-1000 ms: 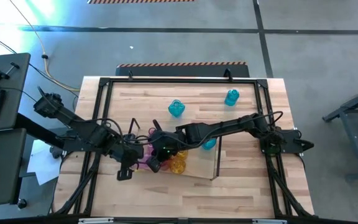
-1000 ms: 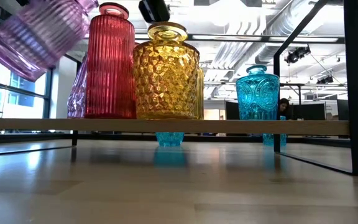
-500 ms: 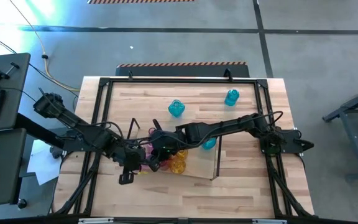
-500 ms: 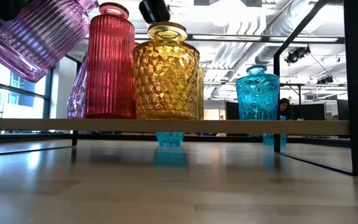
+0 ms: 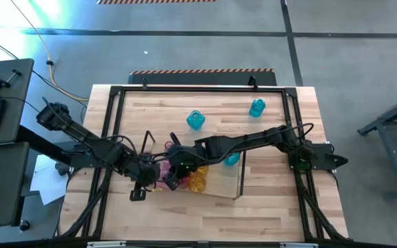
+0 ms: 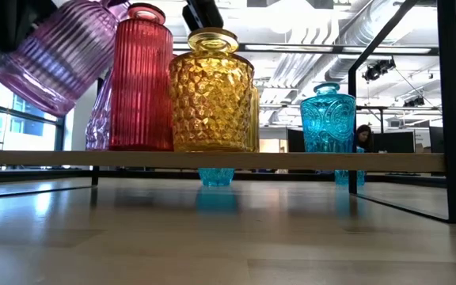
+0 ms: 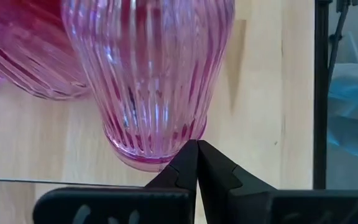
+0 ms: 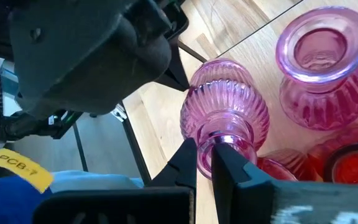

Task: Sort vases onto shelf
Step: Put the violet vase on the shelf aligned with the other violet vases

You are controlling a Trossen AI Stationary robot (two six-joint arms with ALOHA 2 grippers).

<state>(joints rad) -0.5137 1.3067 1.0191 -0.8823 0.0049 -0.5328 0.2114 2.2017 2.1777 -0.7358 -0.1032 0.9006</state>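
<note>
Currently both claws meet at one pink ribbed vase, which hangs tilted above the left end of the shelf. The right gripper pinches the vase's thin lip between its fingers; the jaws are closed down on it. The left gripper has its fingertips pressed together, empty, with the tips right at the rim of the vase's base; whether they actually touch the glass I cannot tell.

Key relation: the vase's long axis runs from the right claw at the lip, straight out toward the left claw at the base. In the low view it leans, base swung outward and down, neck toward the red vase just beside it. The right arm carries the vase; the left is positioned only to nudge.

Judgement: the next step is to bring the base down level onto the shelf, upright, beside the red vase and the amber vase. A second pink vase stands close to the held one, so clearance is tight.
</note>
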